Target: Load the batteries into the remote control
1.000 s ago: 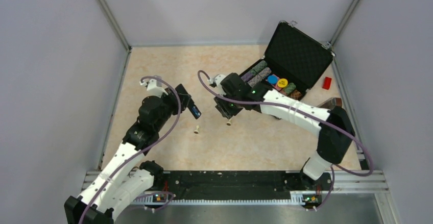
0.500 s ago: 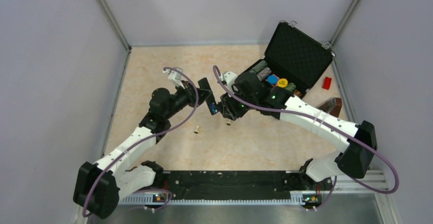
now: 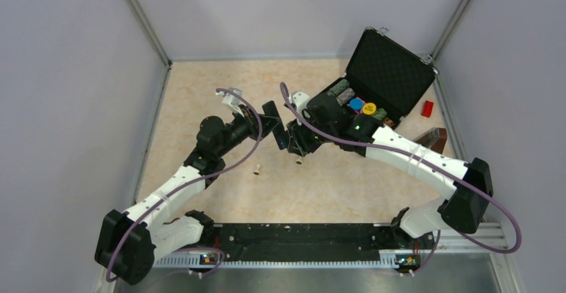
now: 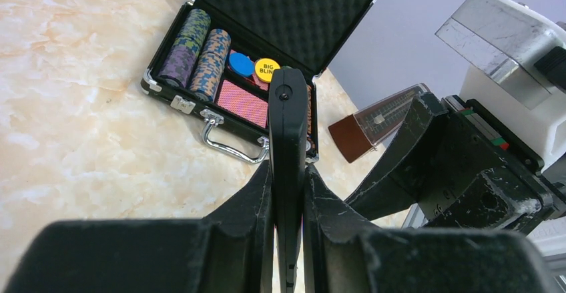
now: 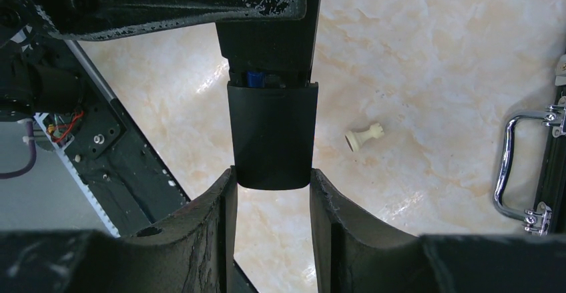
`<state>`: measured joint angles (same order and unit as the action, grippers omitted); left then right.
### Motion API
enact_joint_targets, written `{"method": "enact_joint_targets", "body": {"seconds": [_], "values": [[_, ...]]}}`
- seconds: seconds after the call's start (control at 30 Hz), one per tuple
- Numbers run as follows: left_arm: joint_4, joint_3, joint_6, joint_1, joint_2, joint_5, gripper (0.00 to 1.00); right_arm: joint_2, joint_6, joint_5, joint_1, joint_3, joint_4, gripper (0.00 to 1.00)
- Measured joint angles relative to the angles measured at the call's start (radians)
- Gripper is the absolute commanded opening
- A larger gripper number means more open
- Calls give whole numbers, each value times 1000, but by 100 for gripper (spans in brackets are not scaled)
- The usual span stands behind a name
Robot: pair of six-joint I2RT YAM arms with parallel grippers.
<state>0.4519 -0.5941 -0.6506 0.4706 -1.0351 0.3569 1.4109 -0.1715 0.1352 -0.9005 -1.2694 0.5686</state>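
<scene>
While the remote control [image 4: 288, 126] is held up above the table [image 4: 80, 106], squeezed tight in the left pincer [image 4: 288, 173], its back cover [image 5: 272, 136] is gripped by the right pincer [image 5: 272, 179], and a blue battery [image 5: 253, 78] is seen inside.

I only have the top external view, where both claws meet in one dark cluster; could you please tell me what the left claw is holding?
Observer: The left wrist view shows the left claw shut on the remote control, held edge-on.
Operator: Thank you. And what is the right claw doing?
Observer: In its own wrist view, the right claw pinches the near end of the back cover, whose far end meets the remote's body.
Operator: Can you see anything in the compartment?
Observer: Yes, a blue battery shows in the gap just beyond the cover, so the cover is not fully closed.
</scene>
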Motion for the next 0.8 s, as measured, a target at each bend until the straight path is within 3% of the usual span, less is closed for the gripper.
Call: {"method": "enact_joint_targets", "body": {"seconds": [0.8], "values": [[-12,0,14,4,1,-11,0,37,-16,9,-1,0,-8,32]]}}
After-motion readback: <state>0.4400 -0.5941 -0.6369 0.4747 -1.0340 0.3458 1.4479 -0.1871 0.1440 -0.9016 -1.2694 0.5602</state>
